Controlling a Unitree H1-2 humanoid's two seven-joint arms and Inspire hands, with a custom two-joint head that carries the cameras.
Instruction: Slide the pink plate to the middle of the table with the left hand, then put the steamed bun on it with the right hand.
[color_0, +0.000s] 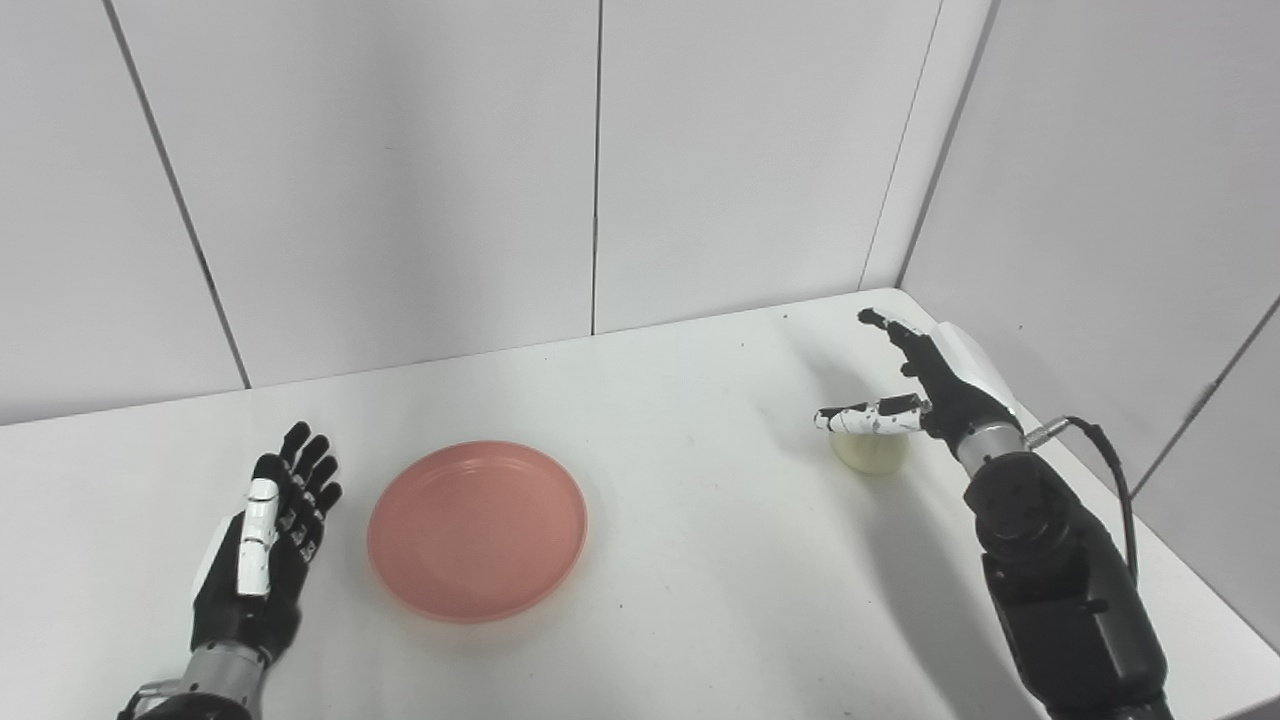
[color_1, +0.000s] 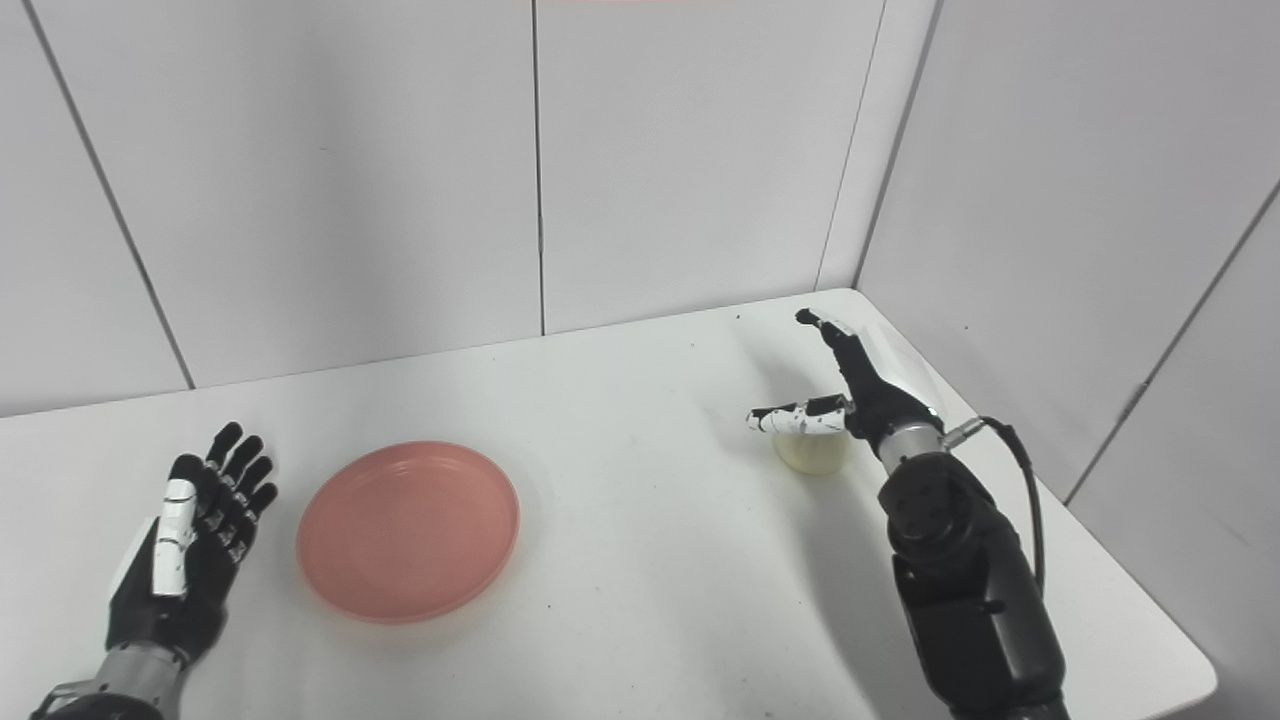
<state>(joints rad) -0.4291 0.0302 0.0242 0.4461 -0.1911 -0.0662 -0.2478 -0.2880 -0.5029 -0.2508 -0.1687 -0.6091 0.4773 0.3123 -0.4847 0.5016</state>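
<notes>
Nearest the camera, the right arm's black forearm (color_0: 1070, 600) rises from the bottom right edge, a thin black cable (color_0: 1105, 450) looping off its wrist. At the near left, the black-and-white left hand (color_0: 265, 545) lies low over the white table (color_0: 700, 560), fingers spread and straight, holding nothing, just left of the round, shallow pink plastic plate (color_0: 477, 530) without touching it. The plate sits left of the table's middle and has nothing in it.

Farther back on the right, the pale, cream-coloured round steamed bun (color_0: 868, 450) rests on the table near the right edge. The right hand (color_0: 925, 385) hovers over it, fingers extended and apart; its white-patched thumb (color_0: 868, 418) crosses the bun's top, but contact cannot be judged, and nothing is gripped.

The right eye view alone shows the table's near right corner (color_1: 1205, 680); the left eye view cuts it off. Grey wall panels (color_0: 400, 180) close the far side and the right.
</notes>
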